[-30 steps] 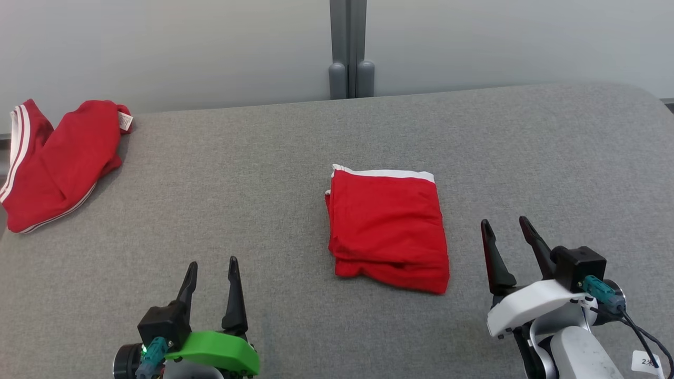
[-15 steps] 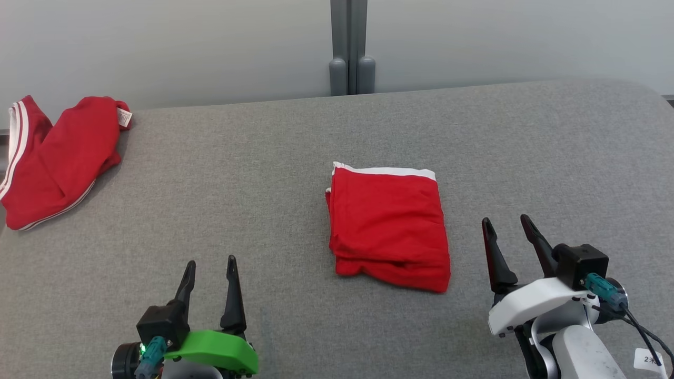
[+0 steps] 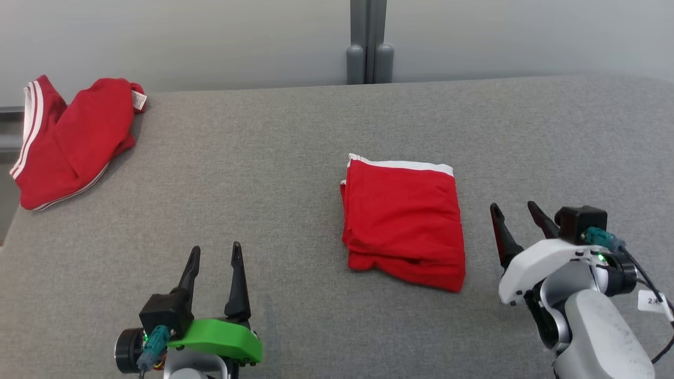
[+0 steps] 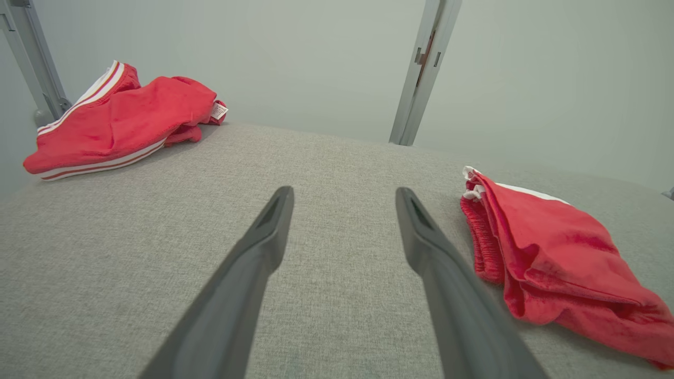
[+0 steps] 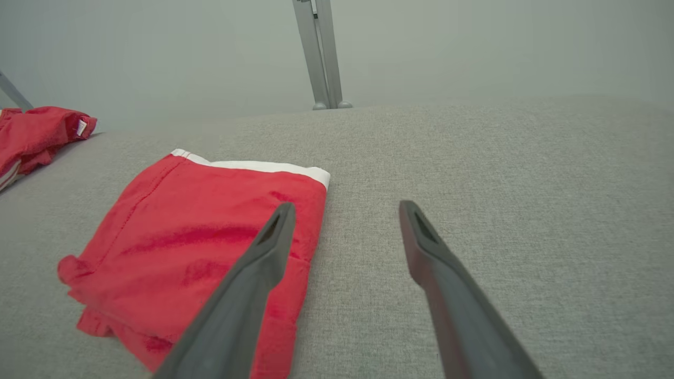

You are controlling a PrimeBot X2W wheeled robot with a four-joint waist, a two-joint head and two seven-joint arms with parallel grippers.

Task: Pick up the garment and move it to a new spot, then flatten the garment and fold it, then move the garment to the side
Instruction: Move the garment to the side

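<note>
The garment (image 3: 403, 221) lies folded into a neat red block right of centre on the grey worktop (image 3: 263, 173), its white band (image 3: 405, 165) along the far edge and its thicker, layered fold at the near edge. A second garment (image 3: 73, 142), red with white stripes, sits crumpled at the far left corner, well apart.

The left tool (image 3: 216, 246) hovers near and left of the garment, jaws wide and empty. The right tool (image 3: 513, 205) hangs just right of the garment, also wide and empty.

The garment looks light, soft and limp, so it should neither slip nor break, but it will sag and come unfolded if lifted by one layer. Folding appears done, leaving the move to the side. The best hold is probably a pinch through the whole stack at the right edge or near corners, ideally with both tools. The textured worktop may drag the bottom layer if the garment is slid rather than lifted.
</note>
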